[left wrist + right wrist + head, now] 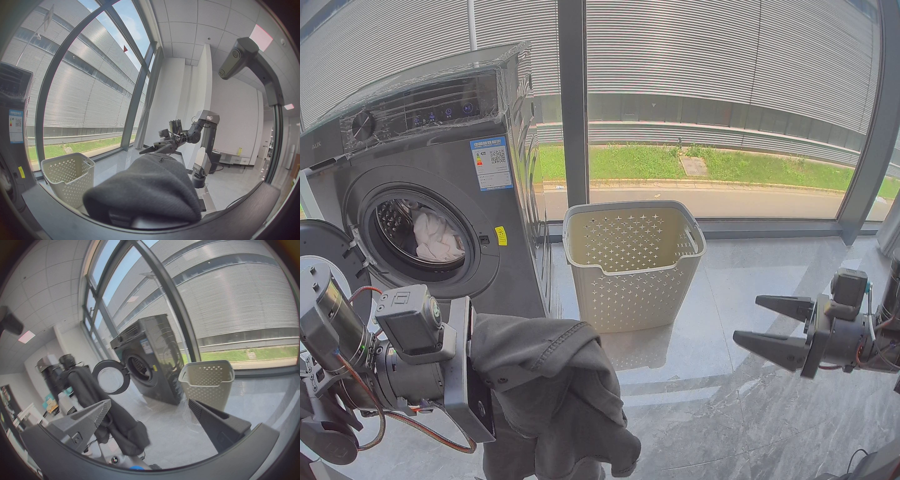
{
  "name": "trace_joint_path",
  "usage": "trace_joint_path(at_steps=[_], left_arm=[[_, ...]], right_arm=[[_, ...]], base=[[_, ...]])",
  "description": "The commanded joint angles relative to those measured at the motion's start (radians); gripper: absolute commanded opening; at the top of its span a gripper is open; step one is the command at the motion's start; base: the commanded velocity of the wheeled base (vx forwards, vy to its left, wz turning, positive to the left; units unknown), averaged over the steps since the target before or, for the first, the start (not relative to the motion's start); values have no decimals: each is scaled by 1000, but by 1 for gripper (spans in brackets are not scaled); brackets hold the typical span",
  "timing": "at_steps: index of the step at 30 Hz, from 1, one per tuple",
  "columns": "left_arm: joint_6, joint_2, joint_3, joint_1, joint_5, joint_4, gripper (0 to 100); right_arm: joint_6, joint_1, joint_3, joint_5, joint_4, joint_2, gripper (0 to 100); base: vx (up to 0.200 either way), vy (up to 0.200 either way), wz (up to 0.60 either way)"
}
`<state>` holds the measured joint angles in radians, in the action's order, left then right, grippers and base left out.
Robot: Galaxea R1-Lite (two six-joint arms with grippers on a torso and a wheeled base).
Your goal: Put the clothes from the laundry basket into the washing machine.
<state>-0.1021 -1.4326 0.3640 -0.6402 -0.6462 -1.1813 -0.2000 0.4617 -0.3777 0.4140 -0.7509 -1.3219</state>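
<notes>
A dark grey garment [550, 381] hangs above the floor from my left gripper [485, 375], which is shut on it low on the left, in front of the washing machine [506, 262]. The cloth drapes over that gripper's fingers and hides them; in the left wrist view it is a grey mound [147, 184]. The machine's round door [319, 244] stands open, and a white cloth [434, 237] lies in the drum. The cream laundry basket [634, 294] stands right of the machine, its visible inside bare. My right gripper [765, 325] hovers open, with nothing in it, right of the basket.
A glass wall with a dark window post [573, 106] runs behind the machine and basket. The grey marble floor [725, 406] lies open between both arms. In the right wrist view the open door [111, 380] swings out to the machine's side.
</notes>
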Motion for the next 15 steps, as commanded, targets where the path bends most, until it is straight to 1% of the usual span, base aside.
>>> trace_joint_path(at_steps=[1,2,3,5,6,8,9,12,13,15], left_arm=[[-42,9,0,-1,3,0,0],[-59,11,0,-3,2,2,0],[-79,12,0,-10,0,0,0],[-108,18,0,-26,-6,0,0],[-113,18,0,-39,-9,3,0],[-116,21,-4,-72,-24,15,0],[-116,21,-4,-88,-40,32,0],[-114,26,0,-118,-102,101,0],[-111,26,0,-122,-115,123,0],[-100,23,12,-131,-119,164,0]], right_arm=[[82,12,85,51,1,53,100],[105,17,98,55,1,53,100],[123,25,108,71,1,50,100],[133,32,108,103,1,36,100],[133,34,103,109,1,24,100],[134,38,100,112,1,-5,100],[134,38,97,114,1,-20,100],[134,38,89,115,-8,-62,100],[134,38,88,117,-8,-63,100],[134,41,80,117,-8,-66,100]], base=[[0,0,0],[0,0,0],[0,0,0],[0,0,0],[0,0,0],[0,0,0],[0,0,0],[0,0,0],[0,0,0],[0,0,0]])
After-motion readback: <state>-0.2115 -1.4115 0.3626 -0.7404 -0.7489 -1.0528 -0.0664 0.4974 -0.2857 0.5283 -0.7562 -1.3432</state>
